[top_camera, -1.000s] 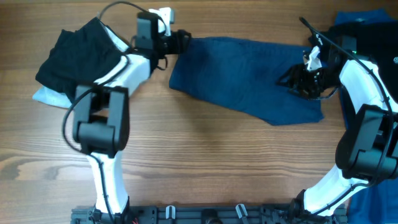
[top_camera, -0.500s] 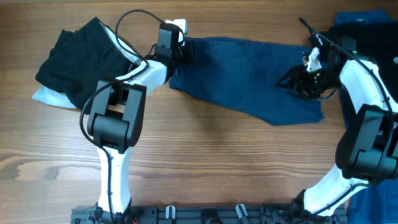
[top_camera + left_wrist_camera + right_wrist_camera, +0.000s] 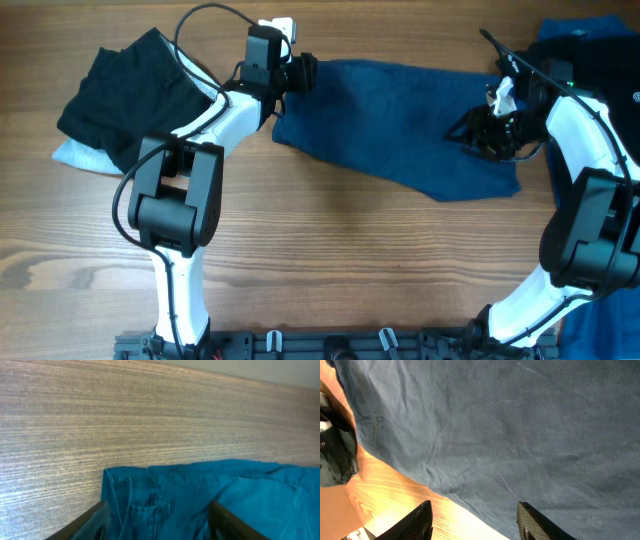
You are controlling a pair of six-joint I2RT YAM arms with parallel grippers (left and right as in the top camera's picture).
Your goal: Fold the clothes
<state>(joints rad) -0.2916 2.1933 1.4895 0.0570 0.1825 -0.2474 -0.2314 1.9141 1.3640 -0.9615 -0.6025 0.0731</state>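
The clothes [image 3: 390,115] are one dark blue woven garment spread flat across the far middle of the table. My left gripper [image 3: 303,72] is at its far left corner. In the left wrist view the jaws [image 3: 157,506] stand open, astride the stitched waistband corner and small pocket [image 3: 150,505] of the clothes [image 3: 240,490]. My right gripper [image 3: 478,132] hangs over the garment's right part. In the right wrist view it [image 3: 474,506] is open above the cloth's edge [image 3: 510,420], with bare wood between the fingers.
A black bundle with white lining [image 3: 120,95] lies at the far left, beside the left arm. Dark garments [image 3: 590,45] are heaped at the far right corner. More blue cloth [image 3: 605,320] shows at the near right edge.
My left gripper has shifted slightly right at the garment's far left corner, and its arm has swung with it. The right arm and the garment have stayed put.
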